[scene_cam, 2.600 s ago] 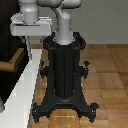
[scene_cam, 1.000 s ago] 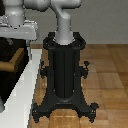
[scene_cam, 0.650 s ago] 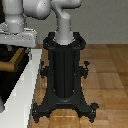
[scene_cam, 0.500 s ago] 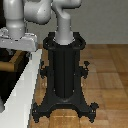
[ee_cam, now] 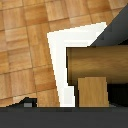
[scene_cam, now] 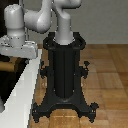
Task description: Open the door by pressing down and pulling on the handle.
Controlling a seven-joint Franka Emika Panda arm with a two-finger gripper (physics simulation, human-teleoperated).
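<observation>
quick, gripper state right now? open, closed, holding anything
Gripper: over the handle at the door, but its fingers aren't visible, so open or closed cannot be told.

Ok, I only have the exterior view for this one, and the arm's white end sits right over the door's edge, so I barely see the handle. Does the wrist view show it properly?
Observer: Yes. There the handle is a large tan bar beside the white frame edge of the door.
Operator: Are the fingers on it?
Observer: Cannot tell. No fingertips show, only a dark band nearest the camera, so whether the gripper is open or shut is unclear.
Operator: Anything else by the bar?
Observer: A lighter tan block adjoins it, and wooden floor shows beyond the frame.
</observation>
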